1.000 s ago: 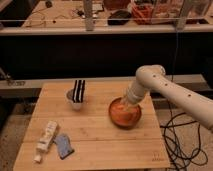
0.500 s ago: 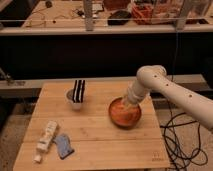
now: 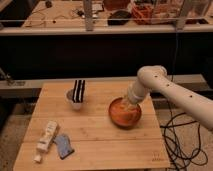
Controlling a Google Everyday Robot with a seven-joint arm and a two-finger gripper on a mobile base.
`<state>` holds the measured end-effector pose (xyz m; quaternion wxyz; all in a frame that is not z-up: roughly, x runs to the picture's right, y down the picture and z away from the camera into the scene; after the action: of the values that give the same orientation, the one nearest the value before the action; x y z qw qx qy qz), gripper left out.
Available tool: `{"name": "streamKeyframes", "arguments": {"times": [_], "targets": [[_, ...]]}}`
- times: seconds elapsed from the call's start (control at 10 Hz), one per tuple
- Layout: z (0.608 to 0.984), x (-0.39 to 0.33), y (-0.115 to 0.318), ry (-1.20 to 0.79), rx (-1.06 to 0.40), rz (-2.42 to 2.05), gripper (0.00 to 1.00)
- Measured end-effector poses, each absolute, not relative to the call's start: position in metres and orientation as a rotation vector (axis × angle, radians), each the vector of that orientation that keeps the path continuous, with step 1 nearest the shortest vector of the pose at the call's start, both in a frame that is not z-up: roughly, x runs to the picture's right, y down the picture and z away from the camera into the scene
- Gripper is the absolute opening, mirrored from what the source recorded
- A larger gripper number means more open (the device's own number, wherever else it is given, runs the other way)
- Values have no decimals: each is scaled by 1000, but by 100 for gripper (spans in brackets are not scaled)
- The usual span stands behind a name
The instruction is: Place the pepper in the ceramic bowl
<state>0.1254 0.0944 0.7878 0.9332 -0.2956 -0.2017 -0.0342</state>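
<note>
The orange-terracotta ceramic bowl (image 3: 124,114) sits on the right half of the wooden table (image 3: 95,135). My gripper (image 3: 128,103) reaches down from the white arm (image 3: 165,90) above the bowl, over its right inner side. The pepper does not show as a separate thing; it is hidden by the gripper or lost against the bowl's orange inside.
A small pale grey cup (image 3: 75,98) with a black-and-white striped piece stands left of the bowl. A white bottle (image 3: 46,140) and a blue-grey object (image 3: 63,145) lie near the table's front left. Black cables (image 3: 182,145) hang on the floor at the right.
</note>
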Motion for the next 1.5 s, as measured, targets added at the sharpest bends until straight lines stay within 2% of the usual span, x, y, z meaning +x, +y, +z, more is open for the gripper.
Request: {"name": "streamKeyframes", "arguments": {"times": [0.2,0.4,1.0,1.2,1.4,1.5], "targets": [[788,126,96,-415,-609,-57,29],[788,126,96,-416,-609,-55,36],[788,127,98,-423,-615,-37,36],[788,127,99,-426,-618,-29,44],[788,126,100,-428,-619,-27,38],[788,126,100,-428,-619,-26,38]]}}
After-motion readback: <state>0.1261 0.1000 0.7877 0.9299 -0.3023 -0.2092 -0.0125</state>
